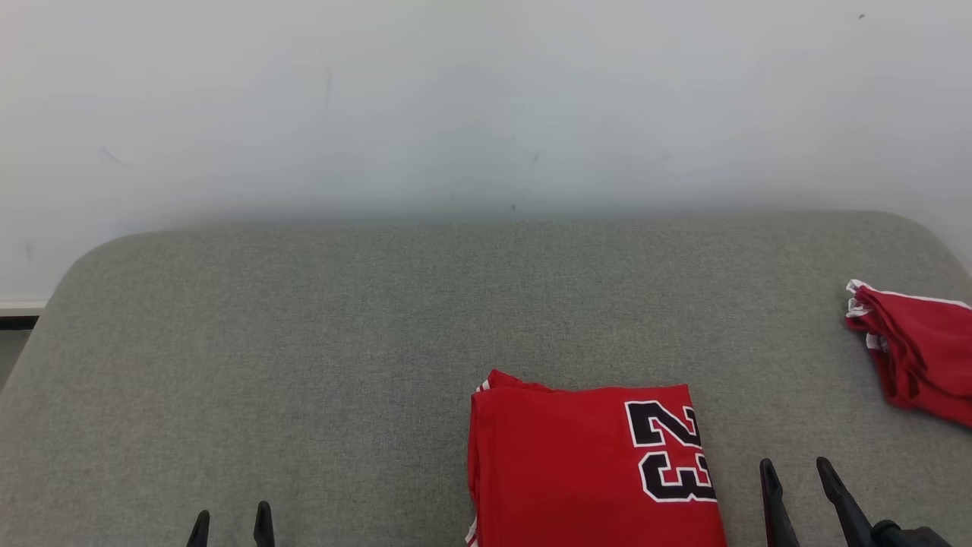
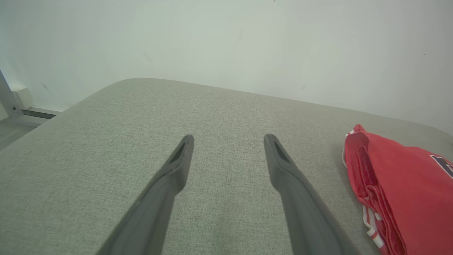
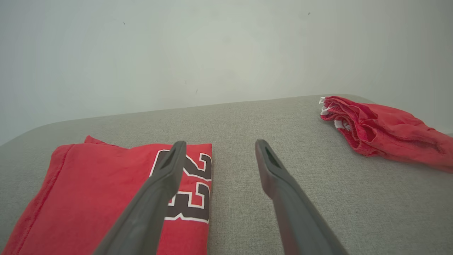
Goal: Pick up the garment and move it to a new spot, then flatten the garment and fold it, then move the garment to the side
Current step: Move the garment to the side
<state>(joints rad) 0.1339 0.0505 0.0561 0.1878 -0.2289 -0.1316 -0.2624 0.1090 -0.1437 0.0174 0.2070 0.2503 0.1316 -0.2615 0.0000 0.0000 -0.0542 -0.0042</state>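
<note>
Folded red jersey (image 1: 585,463) lies flat at the near edge of the grey padded bench (image 1: 304,342), right of centre. A crumpled red garment (image 1: 919,357) sits at the right edge. Left gripper (image 1: 232,516) and right gripper (image 1: 796,466) both stand wide and empty, flanking the jersey. The sideways move appears outstanding. Recommend pinching all layers at opposite edges together, so the fold holds.
</note>
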